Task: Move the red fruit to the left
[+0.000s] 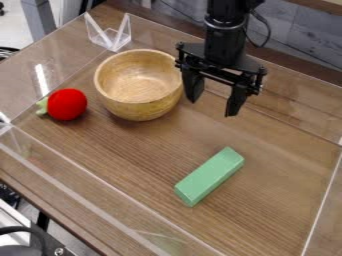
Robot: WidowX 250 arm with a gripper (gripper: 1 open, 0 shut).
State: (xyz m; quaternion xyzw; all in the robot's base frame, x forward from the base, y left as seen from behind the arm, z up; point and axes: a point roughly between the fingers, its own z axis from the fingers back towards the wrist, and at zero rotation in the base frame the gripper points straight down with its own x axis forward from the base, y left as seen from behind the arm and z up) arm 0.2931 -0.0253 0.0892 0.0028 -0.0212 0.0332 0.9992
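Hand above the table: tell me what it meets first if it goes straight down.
The open hand points straight down at bare wooden tabletop, just right of the round wooden bowl. It looks clear of the bowl, though depth is uncertain.

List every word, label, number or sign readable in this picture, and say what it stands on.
None can be read. The red fruit, wooden bowl, green block, gripper and table all show plain surfaces with no print, label or marking visible at this size.
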